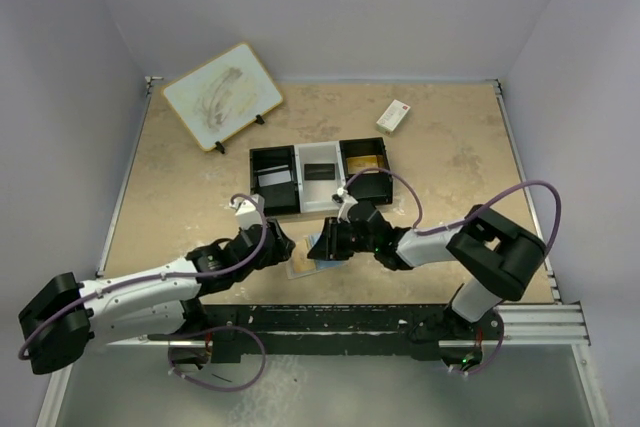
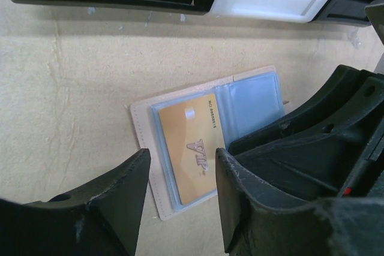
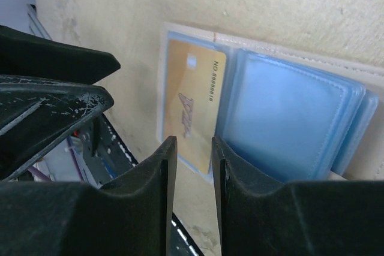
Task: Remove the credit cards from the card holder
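Where the left fingers [image 2: 135, 178] stand: partly apart and empty, straddling the near end of the gold card [image 2: 189, 148]; the tips are not touching it.
Right fingers [image 3: 168, 160]: drawn to a narrow slit with nothing between them, poised over the same card's edge, close beside the left pair.
Gold card: one, marked VIP, flat inside a clear sleeve; not yet out.
Card holder [image 2: 141, 130]: lying open and flat on the table [image 1: 450, 157], between the two pairs of fingers, near the tray [image 1: 298, 162] on the arms' side of it.
Pale blue sleeves [image 3: 288, 106]: stacked on the holder's other half; contents not visible.
Hazard, sleeve: a pinch may catch plastic along with the card, so the whole holder would rise instead of the card sliding free.
Hazard, sliding: nothing visibly pins the holder, so a sideways pull would likely drag it across the table.
Hazard, flat card: little edge stands proud, so the tips may slip off or scrape the table.
Hazard, crowding: both pairs share one small spot, and a bump could knock either off aim.
Hazard, missed stock: any cards in the blue stack could be overlooked.
Farther out: white box with red mark [image 1: 393, 115], well apart, not concerned.
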